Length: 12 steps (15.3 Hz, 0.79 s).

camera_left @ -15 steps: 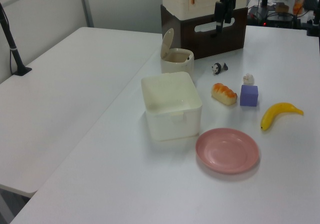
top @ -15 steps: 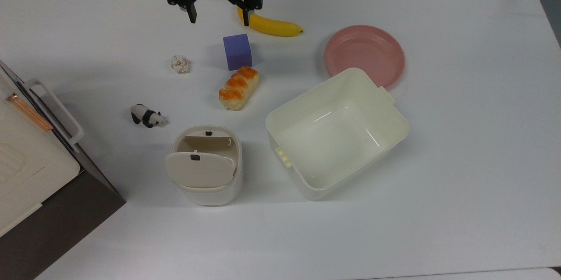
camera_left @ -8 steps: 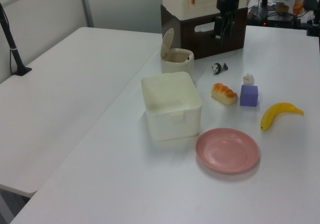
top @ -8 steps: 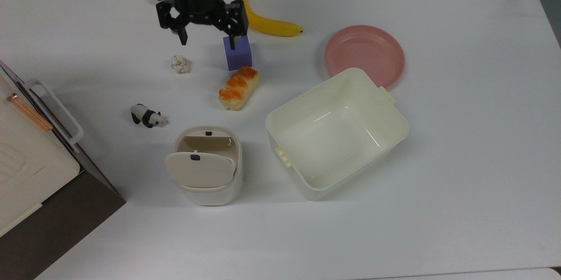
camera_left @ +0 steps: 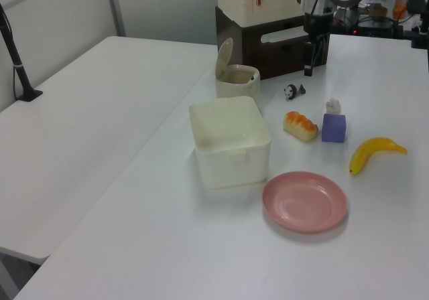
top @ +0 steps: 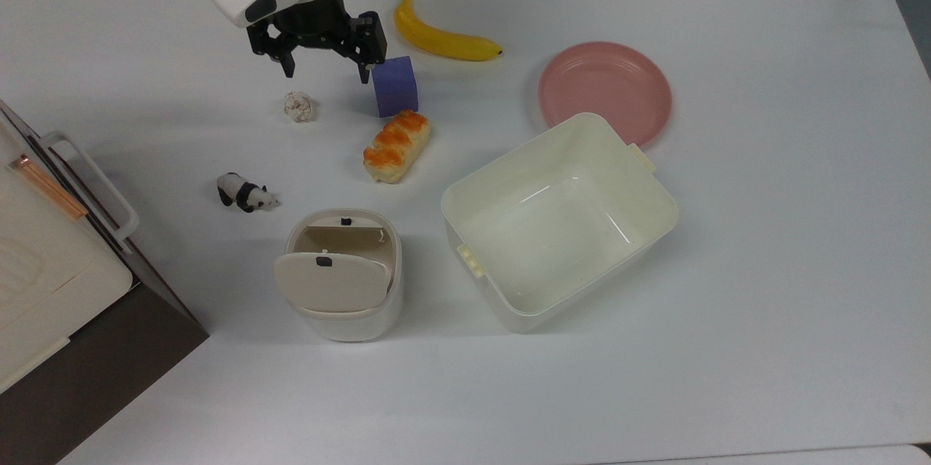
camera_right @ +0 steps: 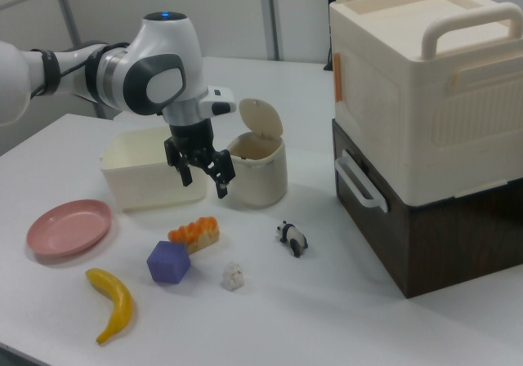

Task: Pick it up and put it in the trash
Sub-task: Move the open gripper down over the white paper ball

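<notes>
Since the earlier frames the black two-finger gripper has travelled from the table's far edge, past the yellow banana, toward the top view's left, and now hangs above the table beside the purple cube. Its fingers are spread wide and hold nothing; in the right view the gripper is well above the tabletop, in front of the small cream-beige rounded bin with its flap lid raised.

The small crumpled ball of off-white paper lies on the white table, just below the gripper's left finger in the top view and near the cube, apart from both. In the right view the paper ball sits between the cube and the black-and-white panda figurine. The bin stands open, well apart from the paper, beside the large cream rectangular tub. An orange-glazed bread roll lies just below the cube, and a pink plate rests behind the tub.
</notes>
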### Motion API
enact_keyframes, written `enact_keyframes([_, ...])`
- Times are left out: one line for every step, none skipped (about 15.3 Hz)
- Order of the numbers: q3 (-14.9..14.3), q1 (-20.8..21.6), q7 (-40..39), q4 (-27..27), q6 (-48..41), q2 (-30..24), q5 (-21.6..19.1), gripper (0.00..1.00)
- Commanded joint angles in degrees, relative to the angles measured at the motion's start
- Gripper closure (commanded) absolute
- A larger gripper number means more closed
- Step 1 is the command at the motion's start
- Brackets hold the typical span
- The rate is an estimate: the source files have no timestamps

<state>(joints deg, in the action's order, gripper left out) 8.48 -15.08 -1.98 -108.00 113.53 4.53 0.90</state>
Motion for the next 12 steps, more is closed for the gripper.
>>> enact_keyframes([-0.48, -1.7, -3.73, -4.76, 2.14, -3.12, 0.6, 0.01])
enact_keyframes([-0.48, -1.88, -3.73, -4.85, 2.31, -3.12, 0.51, 0.01])
enact_keyframes([-0.48, -1.88, -3.73, -5.12, 2.92, -3.12, 0.51, 0.01])
enact_keyframes([-0.48, -1.88, -3.73, -5.99, 3.62, -3.12, 0.59, 0.01])
enact_keyframes([-0.48, -1.88, -3.73, -7.3, 4.94, -3.12, 0.86, 0.02])
enact_keyframes([-0.48, -1.88, -3.73, -8.53, 6.34, -3.12, 1.38, 0.02])
enact_keyframes([-0.48, -1.88, -3.56, -9.68, 7.66, -3.04, 1.56, 0.02])
enact_keyframes([-0.48, -1.62, -3.56, -10.56, 8.72, -3.03, 1.74, 0.03])
enact_keyframes([-0.48, -1.62, -3.47, -11.26, 9.34, -3.03, 1.91, 0.03])
enact_keyframes([-0.48, -1.53, -3.56, -11.88, 9.34, -3.12, 2.0, 0.03])
enact_keyframes([-0.48, -1.36, -3.56, -13.02, 9.69, -3.12, 2.18, 0.03])
enact_keyframes([-0.48, -1.27, -3.47, -14.16, 10.65, -3.04, 3.13, 0.03])
